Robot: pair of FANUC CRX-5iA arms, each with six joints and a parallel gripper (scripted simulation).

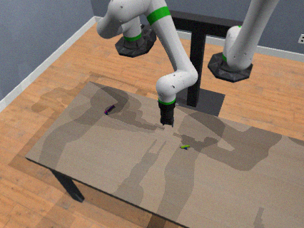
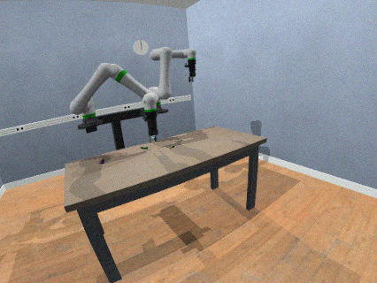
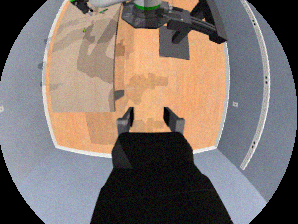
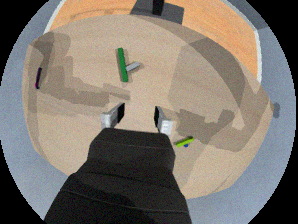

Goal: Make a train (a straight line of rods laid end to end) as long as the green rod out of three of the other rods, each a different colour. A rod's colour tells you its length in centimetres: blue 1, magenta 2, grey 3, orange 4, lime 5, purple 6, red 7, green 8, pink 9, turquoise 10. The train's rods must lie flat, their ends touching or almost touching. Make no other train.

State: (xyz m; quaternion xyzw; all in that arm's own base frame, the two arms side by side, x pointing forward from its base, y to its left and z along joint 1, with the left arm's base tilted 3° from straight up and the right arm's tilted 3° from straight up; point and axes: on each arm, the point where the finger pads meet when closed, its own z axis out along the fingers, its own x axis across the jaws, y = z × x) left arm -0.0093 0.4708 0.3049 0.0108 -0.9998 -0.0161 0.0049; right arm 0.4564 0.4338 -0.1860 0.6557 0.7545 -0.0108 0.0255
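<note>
A green rod (image 4: 123, 65) (image 2: 144, 148) lies flat; a short grey rod (image 4: 133, 66) lies at an angle beside its middle, seemingly touching. A lime rod (image 4: 185, 142) (image 1: 185, 146) lies with a small blue rod (image 4: 186, 146) close against its side. A dark purple rod (image 4: 39, 76) (image 1: 110, 108) lies far off, with magenta (image 4: 37, 87) showing at one end. My right gripper (image 4: 139, 110) (image 1: 168, 125) (image 2: 153, 138) is open and empty above the table, between the green and lime rods. My left gripper (image 3: 148, 113) (image 2: 191, 80) is open and empty, high up. The green and grey rods do not show in the top view.
The table (image 1: 107, 160) (image 2: 199, 164) carries the rods in three separate groups. The right arm reaches over the table from its rear edge. The left arm is raised well clear of the table. A black stand (image 1: 197, 64) stands behind the rear edge.
</note>
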